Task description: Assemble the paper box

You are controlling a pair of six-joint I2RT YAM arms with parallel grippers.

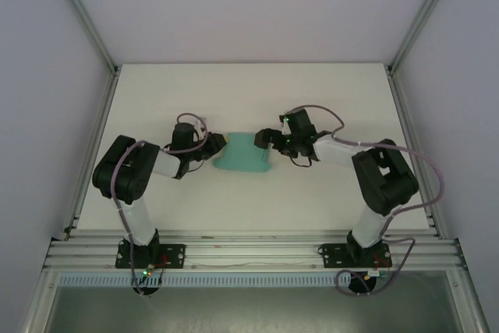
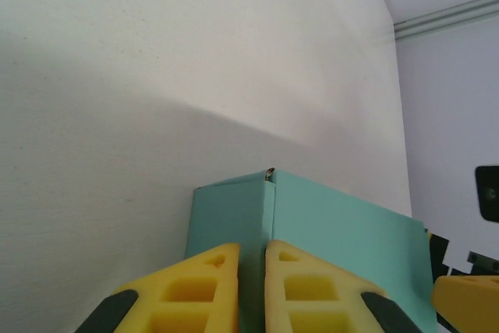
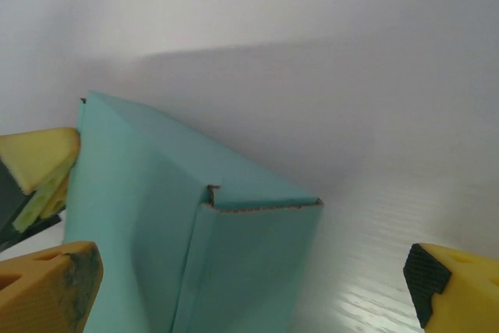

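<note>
The paper box [image 1: 243, 155] is a teal-green card box folded up in the middle of the table, between the two arms. In the left wrist view its corner edge [image 2: 269, 208] rises straight ahead of my left gripper [image 2: 251, 286]. The yellow pads stand almost together with nothing pinched between them. My right gripper [image 3: 249, 294] is wide open, with the box's end face [image 3: 249, 263] between its far-apart fingertips [image 3: 47, 290]. From above, the left gripper [image 1: 215, 146] meets the box's left side and the right gripper [image 1: 265, 139] its upper right corner.
The white table [image 1: 249, 99] lies bare behind and in front of the box. Aluminium frame posts [image 1: 86, 29] and grey walls close in both sides. The two arm bases [image 1: 148, 251] sit on the rail at the near edge.
</note>
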